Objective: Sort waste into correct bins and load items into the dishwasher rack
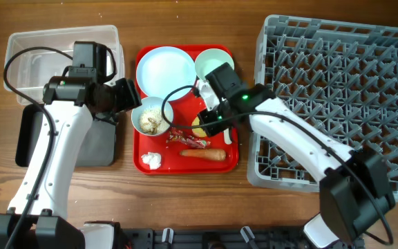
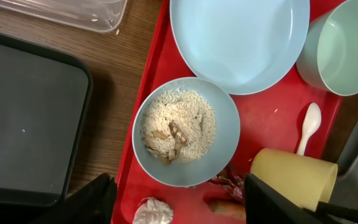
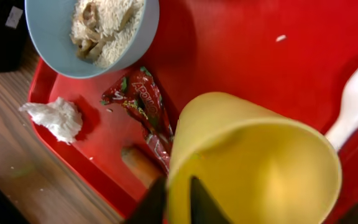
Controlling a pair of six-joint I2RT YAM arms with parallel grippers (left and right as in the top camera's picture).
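Note:
My right gripper (image 1: 209,121) is shut on the rim of the yellow cup (image 3: 253,162), one finger inside and one outside (image 3: 179,200); the cup is tilted over the red serving tray (image 1: 230,162). My left gripper (image 1: 131,98) is open and empty (image 2: 179,208), over the tray's left edge beside the small bowl of food scraps (image 2: 182,130). The white plate (image 1: 166,69) and the green bowl (image 1: 214,63) stand at the tray's back. The wrapper (image 3: 138,96), the carrot (image 1: 204,155), the tissue (image 1: 150,160) and the white spoon (image 2: 308,127) lie on the tray.
The grey dishwasher rack (image 1: 337,97) fills the right side. The clear tub (image 1: 61,52) stands at the back left, with the black tray (image 2: 23,118) in front of it under my left arm. Bare wooden table runs along the front.

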